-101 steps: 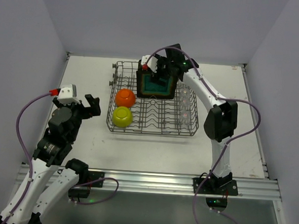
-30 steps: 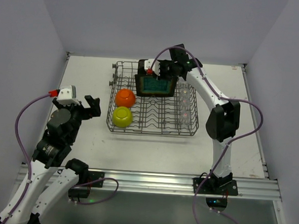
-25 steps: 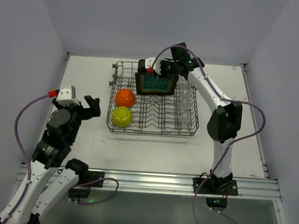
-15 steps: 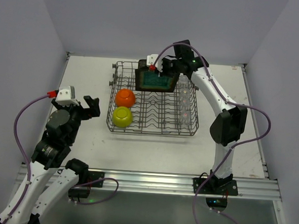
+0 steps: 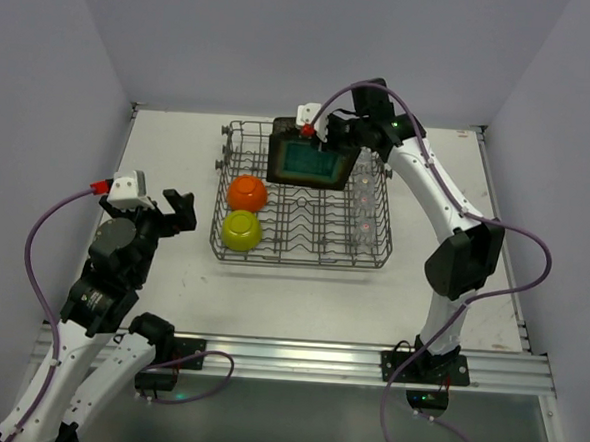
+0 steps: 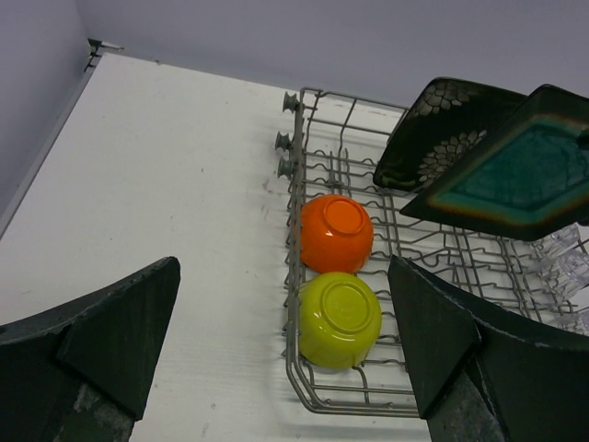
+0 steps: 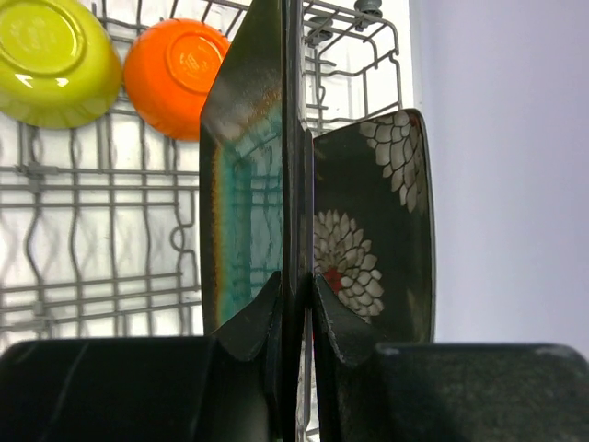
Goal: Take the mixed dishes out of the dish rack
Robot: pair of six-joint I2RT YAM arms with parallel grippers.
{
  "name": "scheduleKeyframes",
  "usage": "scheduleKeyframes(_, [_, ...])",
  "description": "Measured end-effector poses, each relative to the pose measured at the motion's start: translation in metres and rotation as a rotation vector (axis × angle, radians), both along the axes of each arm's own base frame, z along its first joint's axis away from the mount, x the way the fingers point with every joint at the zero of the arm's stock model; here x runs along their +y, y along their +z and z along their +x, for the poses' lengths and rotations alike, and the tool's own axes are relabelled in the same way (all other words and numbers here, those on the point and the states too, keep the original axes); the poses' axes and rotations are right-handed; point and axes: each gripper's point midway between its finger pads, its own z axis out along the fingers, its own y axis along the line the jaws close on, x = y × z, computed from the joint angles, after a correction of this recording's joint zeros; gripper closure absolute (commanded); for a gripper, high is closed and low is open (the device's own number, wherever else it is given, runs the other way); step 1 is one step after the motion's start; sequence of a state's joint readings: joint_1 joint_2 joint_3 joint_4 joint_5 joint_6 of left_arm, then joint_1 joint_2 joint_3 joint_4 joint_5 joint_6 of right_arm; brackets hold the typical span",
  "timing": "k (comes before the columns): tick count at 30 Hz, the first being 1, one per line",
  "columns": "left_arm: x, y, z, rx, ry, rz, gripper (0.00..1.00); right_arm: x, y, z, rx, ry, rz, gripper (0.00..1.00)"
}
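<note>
The white bench (image 5: pixel 179 154) carries a grey wire dish rack (image 5: pixel 302 264), which sits at its middle, towards the far wall. The right arm reaches over the rack's far end. Its claw (image 7: pixel 294 285) is clenched on the top edge of the teal-centred square plate (image 5: pixel 312 162), with one finger on each face. The left arm stands back at the near left, well apart from the rack. Its claw (image 5: pixel 182 210) is released, fingers spread wide and nothing between them, hanging over bare bench. The teal-centred plate hangs tilted over the far part of the rack, its teal face towards the near side. Whether its lower edge touches the wires cannot be told. Just behind it, the black plate with white and red flowers (image 7: pixel 373 230) stands on edge at the rack's far end. In the left part of the rack two bowls lie upside down, close beside each other. The orange bowl (image 5: pixel 248 192) is the farther one and the yellow-green bowl (image 5: pixel 241 230) is nearer the front rim. Small clear glasses (image 5: pixel 364 210) stand in a row along the right side of the rack; their number is hard to make out.
</note>
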State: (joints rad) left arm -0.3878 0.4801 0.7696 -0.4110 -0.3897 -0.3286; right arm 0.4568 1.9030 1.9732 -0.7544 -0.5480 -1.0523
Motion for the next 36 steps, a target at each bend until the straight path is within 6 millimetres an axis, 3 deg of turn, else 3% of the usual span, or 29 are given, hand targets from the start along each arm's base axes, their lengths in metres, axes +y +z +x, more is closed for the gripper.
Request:
scheduleKeyframes(13, [0.003, 0.001, -0.001, -0.006, 0.012, -0.001, 0.0, -0.011, 0.032, -0.037, 0.234, -0.258, 0.25, 1.0])
scheduleKeyframes(20, [0.004, 0.002, -0.001, -0.008, 0.022, 0.0, 0.0, -0.018, 0.062, -0.073, 0.396, -0.396, 0.473, 1.0])
scheduleKeyframes(26, [0.002, 0.002, -0.001, 0.0, 0.01, -0.011, 0.0, -0.037, 0.078, -0.111, 0.604, -0.56, 0.727, 1.0])
scheduleKeyframes(29, [-0.014, 0.01, -0.001, 0.003, -0.061, -0.054, 0.0, -0.046, 0.078, -0.124, 0.709, -0.618, 0.842, 1.0])
scheduleKeyframes(31, [-0.035, 0.022, -0.001, -0.014, -0.165, -0.107, 0.0, -0.05, 0.076, -0.13, 0.779, -0.652, 0.921, 1.0])
scheduleKeyframes(36, [-0.113, 0.055, -0.006, -0.067, -0.558, -0.291, 0.0, -0.061, 0.058, -0.144, 0.891, -0.702, 1.069, 1.0])
